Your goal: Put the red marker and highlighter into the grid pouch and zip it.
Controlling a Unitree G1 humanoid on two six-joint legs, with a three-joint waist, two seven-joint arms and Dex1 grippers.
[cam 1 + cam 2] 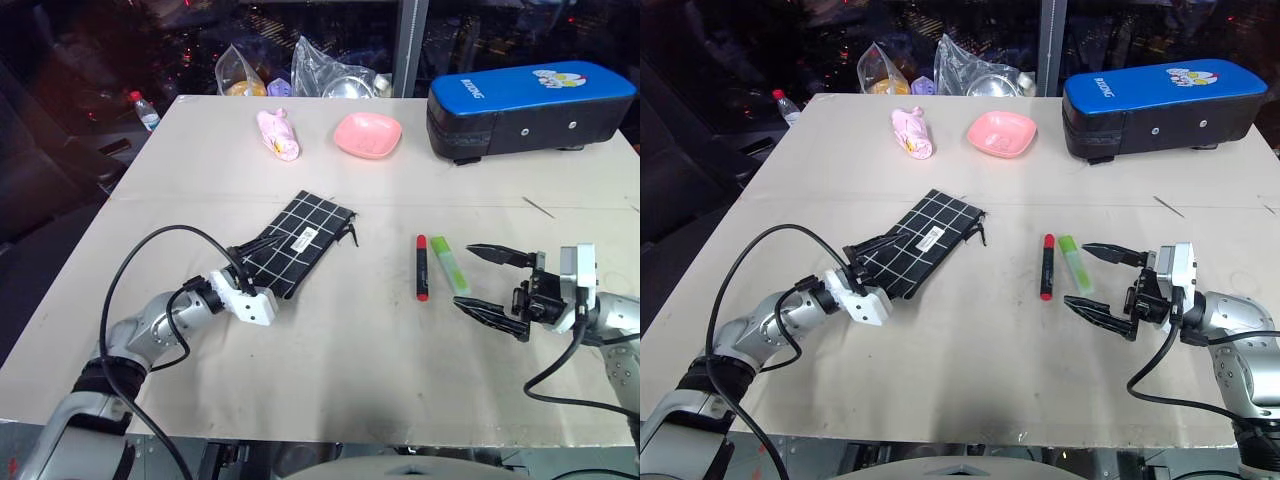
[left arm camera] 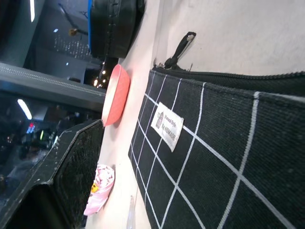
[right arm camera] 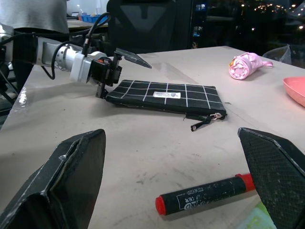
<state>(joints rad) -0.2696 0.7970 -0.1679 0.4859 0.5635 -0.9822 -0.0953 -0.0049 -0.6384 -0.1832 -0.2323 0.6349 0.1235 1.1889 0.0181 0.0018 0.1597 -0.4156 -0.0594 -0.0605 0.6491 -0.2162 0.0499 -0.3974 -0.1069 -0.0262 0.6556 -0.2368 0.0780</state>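
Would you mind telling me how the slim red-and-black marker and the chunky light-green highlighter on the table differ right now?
The slim red-and-black marker is thin and round, red at both ends with a black middle; the chunky light-green highlighter is broader and all pale green. The marker looks slightly longer than the highlighter. The marker lies farther from the open right gripper, the highlighter nearer it. Both lie flat, side by side, roughly parallel, outside the grid-patterned black fabric pouch.
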